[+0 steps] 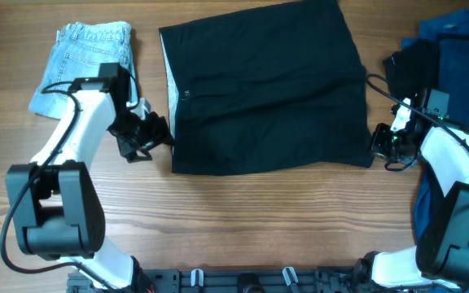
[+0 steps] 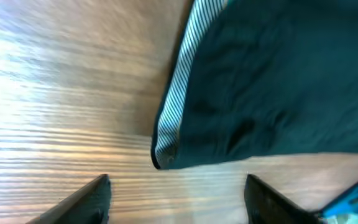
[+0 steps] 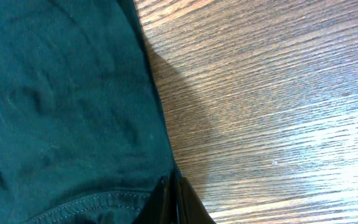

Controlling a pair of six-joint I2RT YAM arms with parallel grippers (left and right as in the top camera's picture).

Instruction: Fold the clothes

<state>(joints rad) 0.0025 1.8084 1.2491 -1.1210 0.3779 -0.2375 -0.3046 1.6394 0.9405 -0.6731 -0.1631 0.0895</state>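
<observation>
A black garment (image 1: 263, 85) lies spread flat in the middle of the table, with a striped inner waistband along its left edge (image 2: 176, 106). My left gripper (image 1: 147, 138) is open and empty just left of the garment's lower left corner. In the left wrist view its fingers (image 2: 178, 202) straddle bare wood just below that corner (image 2: 163, 158). My right gripper (image 1: 383, 142) is at the garment's lower right corner. In the right wrist view its fingers (image 3: 174, 200) are pressed together on the stitched hem (image 3: 92, 208).
Folded light denim shorts (image 1: 88, 57) lie at the back left, close to the left arm. A pile of dark blue and black clothes (image 1: 454, 49) sits at the right edge behind the right arm. Bare wood runs along the table's front.
</observation>
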